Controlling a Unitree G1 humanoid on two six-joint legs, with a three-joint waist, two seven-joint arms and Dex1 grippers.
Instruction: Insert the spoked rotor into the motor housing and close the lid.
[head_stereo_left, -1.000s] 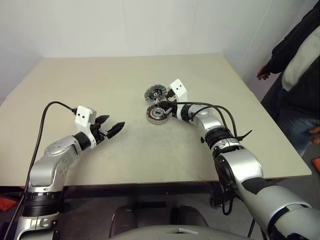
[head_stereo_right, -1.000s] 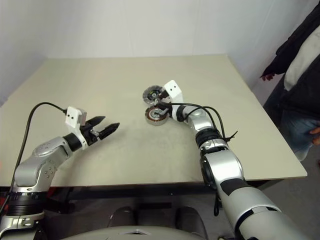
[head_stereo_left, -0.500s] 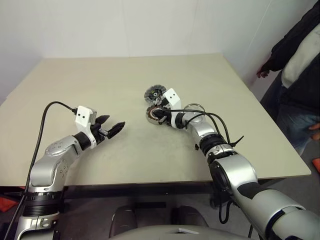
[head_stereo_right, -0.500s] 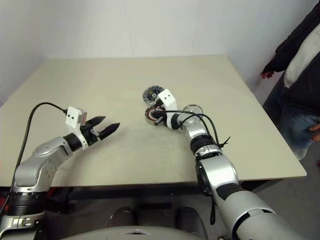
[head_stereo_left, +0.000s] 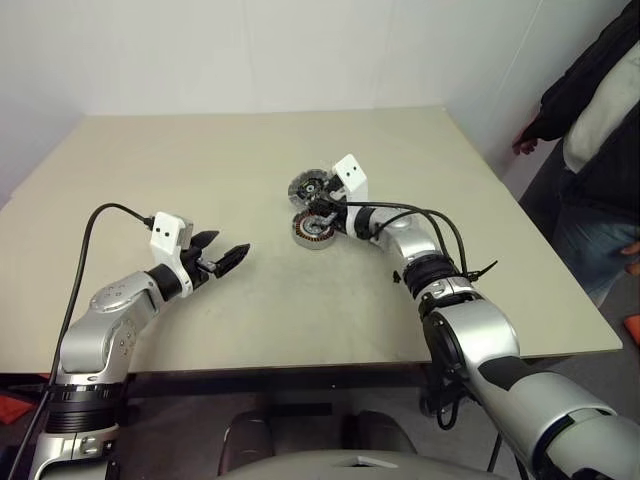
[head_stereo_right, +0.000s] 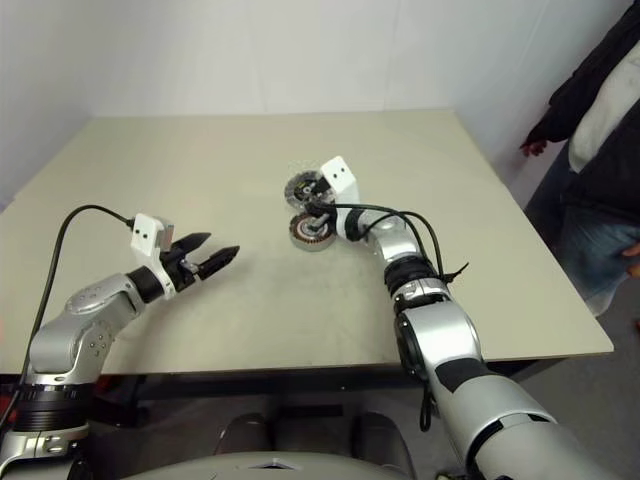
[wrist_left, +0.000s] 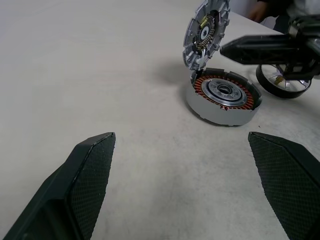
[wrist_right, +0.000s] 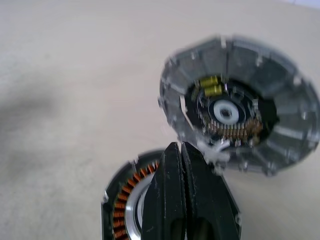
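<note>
Left wrist view gives me the clearest look: the motor housing sits flat on the worktop, its copper coils showing, and I take it as my landmark. The lid stands tilted on edge just behind the housing, ribbed face and dark centre turned toward this camera, its lower rim at the housing's far edge; whether the two touch I cannot tell. The spoked rotor lies on the worktop just beyond the housing on its right side, partly hidden by the right arm. My right gripper hangs over the housing with its jaws pressed fully together, tips just at the lid's lower rim, and I see nothing held between them. My left gripper hovers well to the left of the housing, jaws spread wide and empty, pointing toward it. A person stands off the worktop's right edge, far from the housing.
</note>
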